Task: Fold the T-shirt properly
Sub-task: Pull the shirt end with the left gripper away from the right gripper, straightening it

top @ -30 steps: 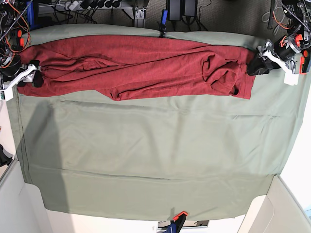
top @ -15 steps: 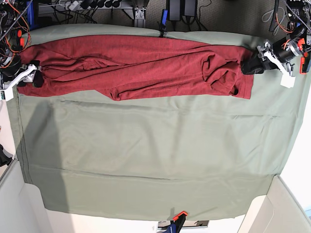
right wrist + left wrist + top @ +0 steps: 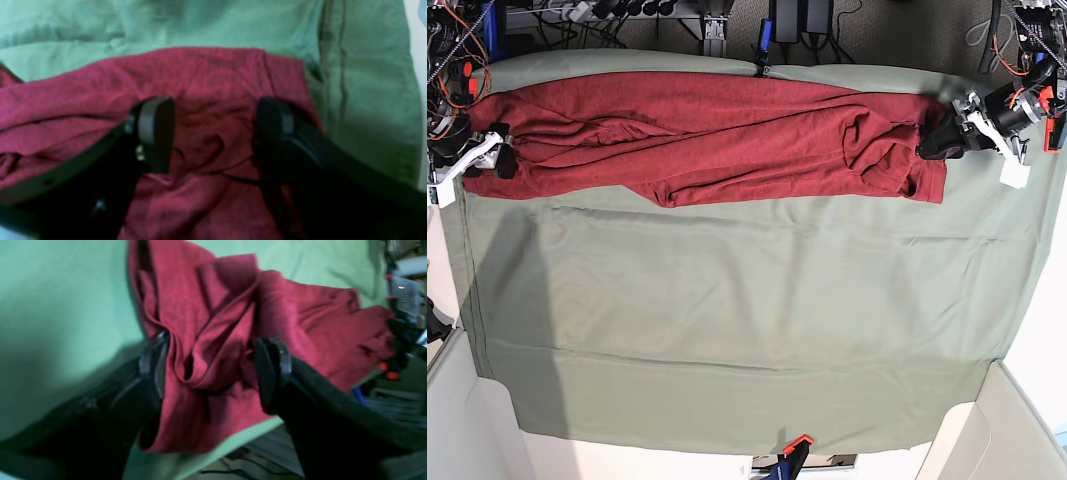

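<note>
The dark red T-shirt [image 3: 707, 130] lies stretched in a long, wrinkled band across the far side of the sage-green table cloth [image 3: 747, 300]. My left gripper [image 3: 934, 140] is at the shirt's right end. In the left wrist view it [image 3: 211, 370] is open, its jaws straddling a bunched ridge of the T-shirt [image 3: 213, 323]. My right gripper [image 3: 500, 148] sits at the shirt's left end. The right wrist view shows it [image 3: 215, 133] open over the creased T-shirt [image 3: 213, 73], one finger on each side of a wrinkle.
A blue clamp [image 3: 764, 50] pins the cloth at the far edge, and an orange-and-blue clamp [image 3: 793, 450] at the near edge. Cables and gear crowd the space behind the table. Pale walls [image 3: 467, 420] stand at both near corners.
My left gripper has moved leftward in the base view, from beside the shirt's right end onto it. The right gripper and the shirt have stayed put.
</note>
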You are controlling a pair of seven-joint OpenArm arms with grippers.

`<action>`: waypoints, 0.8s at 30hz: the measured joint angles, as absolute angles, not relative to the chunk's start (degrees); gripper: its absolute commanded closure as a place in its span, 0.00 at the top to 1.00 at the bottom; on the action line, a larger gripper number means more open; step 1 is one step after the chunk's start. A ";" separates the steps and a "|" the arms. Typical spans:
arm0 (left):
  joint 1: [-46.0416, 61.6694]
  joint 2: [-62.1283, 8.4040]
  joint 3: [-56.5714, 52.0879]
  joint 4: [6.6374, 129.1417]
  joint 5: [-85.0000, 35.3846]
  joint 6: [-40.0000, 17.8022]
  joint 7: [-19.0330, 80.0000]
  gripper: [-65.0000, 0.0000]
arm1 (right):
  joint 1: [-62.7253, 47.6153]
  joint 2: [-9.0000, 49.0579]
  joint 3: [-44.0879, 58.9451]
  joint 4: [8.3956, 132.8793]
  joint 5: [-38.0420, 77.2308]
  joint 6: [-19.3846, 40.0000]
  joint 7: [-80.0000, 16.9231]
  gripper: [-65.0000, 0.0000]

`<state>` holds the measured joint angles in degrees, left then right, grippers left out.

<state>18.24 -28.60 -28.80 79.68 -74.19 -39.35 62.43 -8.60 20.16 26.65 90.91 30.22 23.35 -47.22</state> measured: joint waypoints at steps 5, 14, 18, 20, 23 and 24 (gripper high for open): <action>18.24 -28.58 -28.77 79.68 -75.70 -39.42 63.44 0.62 | -8.58 20.18 26.65 90.91 30.22 23.35 -47.20 0.60; 17.41 -28.99 -21.17 79.68 -75.50 -39.53 62.98 0.62 | -8.60 20.16 26.65 90.91 30.26 23.35 -47.20 0.60; 16.01 -29.15 -19.73 79.68 -75.44 -39.53 63.22 0.62 | -8.60 20.16 26.65 90.91 30.24 23.35 -47.68 0.60; 15.70 -29.06 -19.73 79.68 -75.24 -39.51 63.26 0.62 | -8.60 20.16 26.65 90.91 30.24 23.35 -47.90 0.60; 15.68 -29.06 -19.40 79.68 -74.65 -39.53 63.16 0.62 | -8.60 20.16 26.65 90.91 30.24 23.35 -47.88 0.60; 15.57 -29.08 -19.18 79.68 -74.32 -39.53 63.00 0.62 | -8.60 20.16 26.65 90.91 30.24 23.35 -47.86 0.60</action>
